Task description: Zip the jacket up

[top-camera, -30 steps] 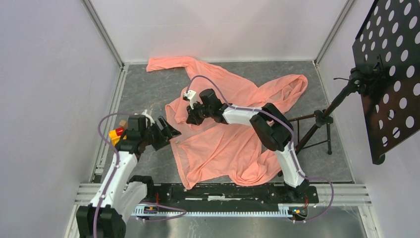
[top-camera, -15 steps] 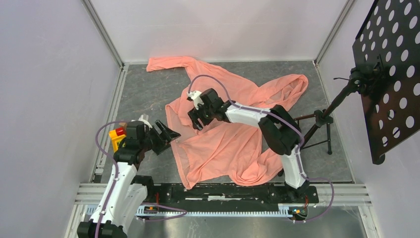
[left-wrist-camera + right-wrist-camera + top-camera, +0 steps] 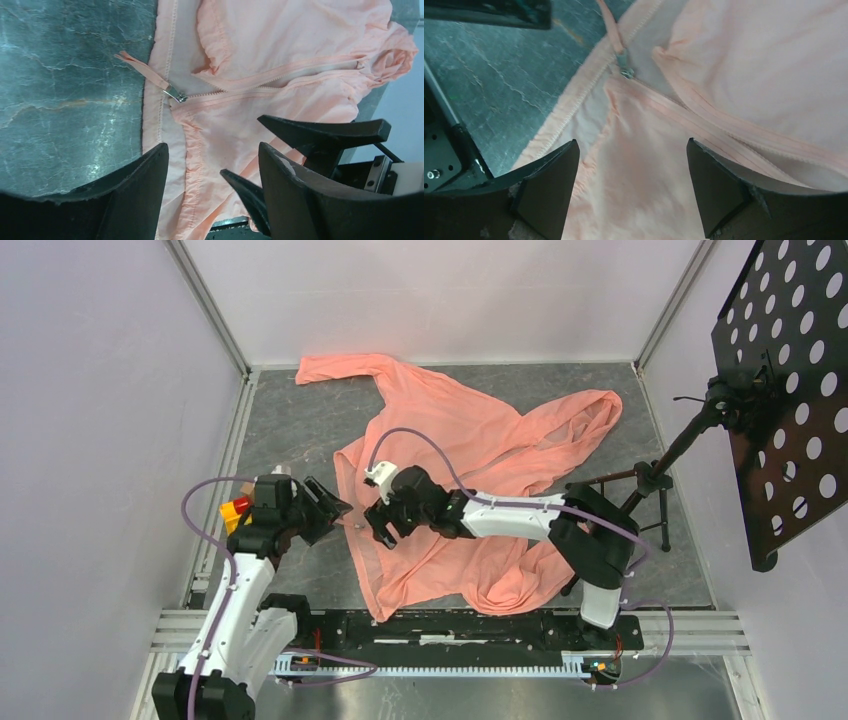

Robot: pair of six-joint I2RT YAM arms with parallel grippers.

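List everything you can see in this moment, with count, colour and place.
jacket: one, salmon-pink, spread crumpled across the middle of the table
zipper slider: one, silver with a pink pull tab, at the jacket's edge by both grippers
table: one, dark grey marbled, under the jacket
perforated panel: one, black, far right
stand: one, black, at the table's right edge, carrying the panel
box: one, yellow with a red top, at the table's left edge
cables: two, purple, one along each arm
left gripper: one, black, open, over the jacket's edge
right gripper: one, black, open, over the jacket beside the slider
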